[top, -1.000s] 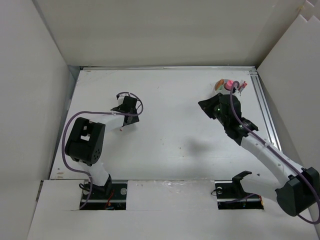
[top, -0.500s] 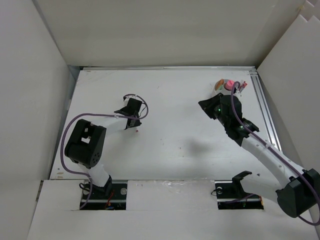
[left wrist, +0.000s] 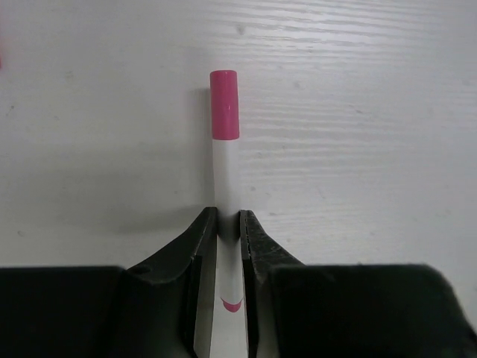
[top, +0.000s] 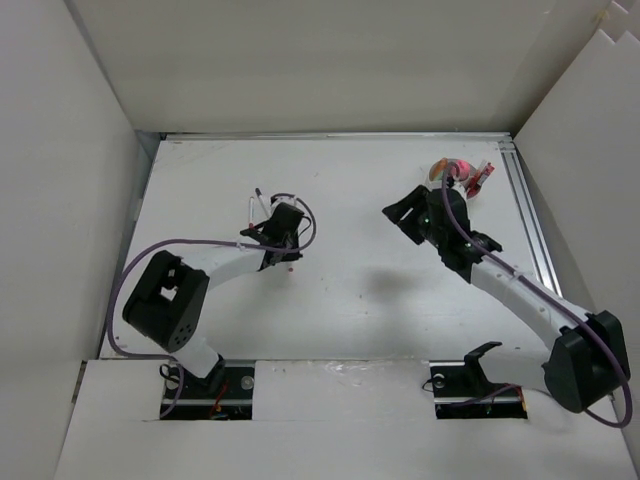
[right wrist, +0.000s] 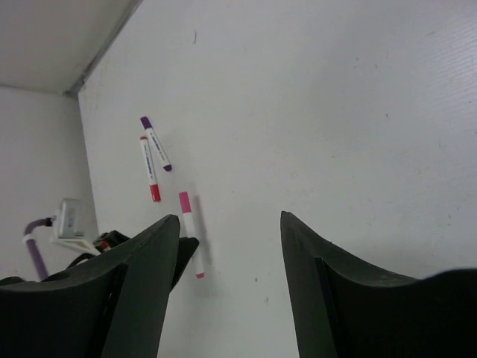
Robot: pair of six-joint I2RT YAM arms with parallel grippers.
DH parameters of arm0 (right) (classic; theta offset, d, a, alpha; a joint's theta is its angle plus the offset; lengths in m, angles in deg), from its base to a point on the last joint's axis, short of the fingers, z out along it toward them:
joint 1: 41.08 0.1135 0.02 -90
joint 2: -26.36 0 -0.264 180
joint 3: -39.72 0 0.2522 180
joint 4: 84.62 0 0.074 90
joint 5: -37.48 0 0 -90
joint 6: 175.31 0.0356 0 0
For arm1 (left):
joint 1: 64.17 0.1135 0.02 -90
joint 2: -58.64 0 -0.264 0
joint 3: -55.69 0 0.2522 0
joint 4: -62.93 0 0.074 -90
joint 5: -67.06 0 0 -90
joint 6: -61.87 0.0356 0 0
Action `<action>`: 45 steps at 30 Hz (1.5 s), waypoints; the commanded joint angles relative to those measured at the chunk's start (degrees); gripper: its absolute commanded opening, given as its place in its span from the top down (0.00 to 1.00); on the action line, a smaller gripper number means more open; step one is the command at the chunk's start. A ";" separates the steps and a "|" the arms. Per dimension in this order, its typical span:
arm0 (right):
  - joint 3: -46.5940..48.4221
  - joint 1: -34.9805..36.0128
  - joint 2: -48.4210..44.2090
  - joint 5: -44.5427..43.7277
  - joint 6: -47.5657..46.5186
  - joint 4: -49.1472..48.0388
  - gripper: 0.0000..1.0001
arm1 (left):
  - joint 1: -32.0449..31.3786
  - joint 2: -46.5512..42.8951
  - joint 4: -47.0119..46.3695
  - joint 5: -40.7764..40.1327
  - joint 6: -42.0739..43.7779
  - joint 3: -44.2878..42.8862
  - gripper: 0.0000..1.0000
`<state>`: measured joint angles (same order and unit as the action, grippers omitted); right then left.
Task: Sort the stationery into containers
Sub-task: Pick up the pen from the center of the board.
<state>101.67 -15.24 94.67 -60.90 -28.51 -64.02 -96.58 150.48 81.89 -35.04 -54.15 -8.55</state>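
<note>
Clamping one marker (left wrist: 224, 149) of three is left end effector (left wrist: 227, 224); right end effector (right wrist: 229, 218) gapes.

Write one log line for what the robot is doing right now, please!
left tool: shut on pink marker | right tool: open, empty | red marker: loose on table

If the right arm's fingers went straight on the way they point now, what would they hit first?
Most likely the bare table, which shows between the open right fingers. The pink-capped marker lies just to one side of that line, so it looks missed, though depth is hard to judge.
</note>
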 commanded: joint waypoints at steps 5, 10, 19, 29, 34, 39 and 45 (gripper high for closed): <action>3.58 -0.36 4.36 13.56 -3.36 -4.81 0.28 | -4.86 -8.50 -7.81 11.38 -0.43 1.08 1.00; 4.99 0.79 7.18 18.04 -3.89 -6.13 0.20 | -4.86 -8.51 -16.94 21.83 0.80 2.13 1.00; 7.45 5.53 15.17 18.06 -2.05 -8.32 0.23 | -4.86 -3.95 -28.65 36.17 1.32 2.14 1.00; 8.68 6.59 20.19 15.95 -0.46 -8.94 0.51 | -4.86 -3.41 -33.76 40.30 1.85 3.46 1.00; 8.68 7.11 19.67 14.80 0.07 -9.46 0.82 | -4.86 -3.41 -33.76 39.79 1.85 3.46 1.00; 7.36 7.11 18.00 10.67 0.07 -9.47 0.97 | -4.86 -6.48 -35.60 36.19 0.71 6.44 0.60; 10.52 2.55 17.99 5.59 0.07 -5.69 1.00 | -4.86 -11.75 -36.13 32.59 0.18 9.34 0.10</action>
<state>108.35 -10.21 114.78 -50.02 -28.62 -69.44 -101.56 143.63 49.21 0.09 -54.04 -0.23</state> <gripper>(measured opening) 0.222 0.888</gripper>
